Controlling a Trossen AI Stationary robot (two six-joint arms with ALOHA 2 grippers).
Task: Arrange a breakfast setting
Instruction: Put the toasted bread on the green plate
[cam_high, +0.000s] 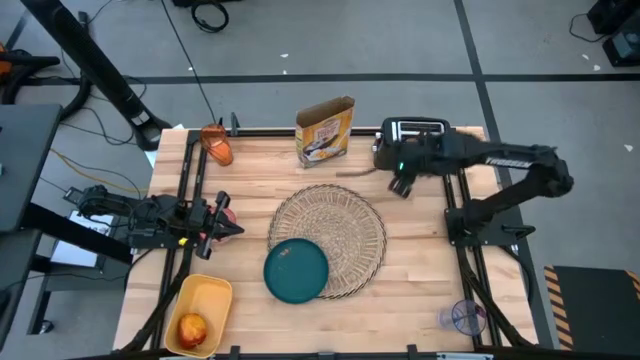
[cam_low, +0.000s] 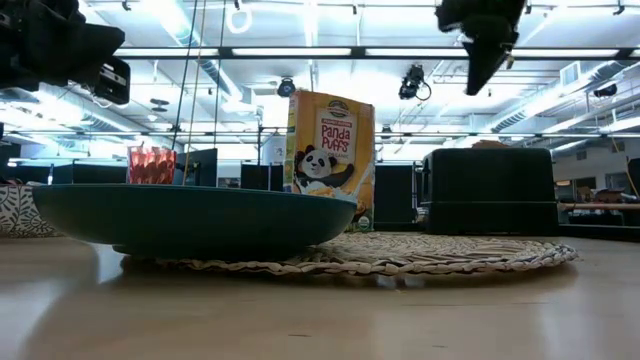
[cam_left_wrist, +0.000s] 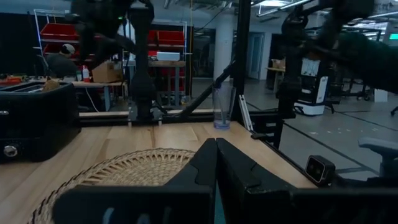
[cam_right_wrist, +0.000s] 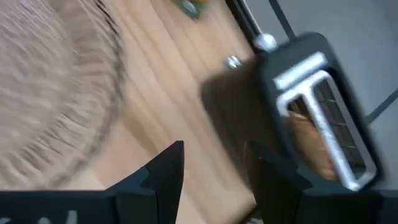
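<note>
The woven straw placemat (cam_high: 335, 235) lies at the table's middle. The teal plate (cam_high: 296, 271) rests on the placemat's near left edge and partly on the table; it also shows in the low view (cam_low: 190, 220). A brown toast slice (cam_right_wrist: 309, 138) stands in a slot of the black toaster (cam_high: 412, 135) at the far right. The orange cup (cam_high: 216, 146) is at the far left. The red apple (cam_high: 192, 327) lies in a yellow container (cam_high: 200, 295). My right gripper (cam_right_wrist: 217, 167) is open and hovers beside the toaster, above the table. My left gripper (cam_left_wrist: 216, 163) is shut and empty at the table's left side. The spoon is not in view.
A cereal box (cam_high: 325, 130) stands at the far middle, behind the placemat. A clear cup (cam_high: 465, 318) stands at the near right corner. A small reddish thing (cam_high: 225, 206) shows beside my left arm's wrist. Bare wood lies near the front edge and right of the placemat.
</note>
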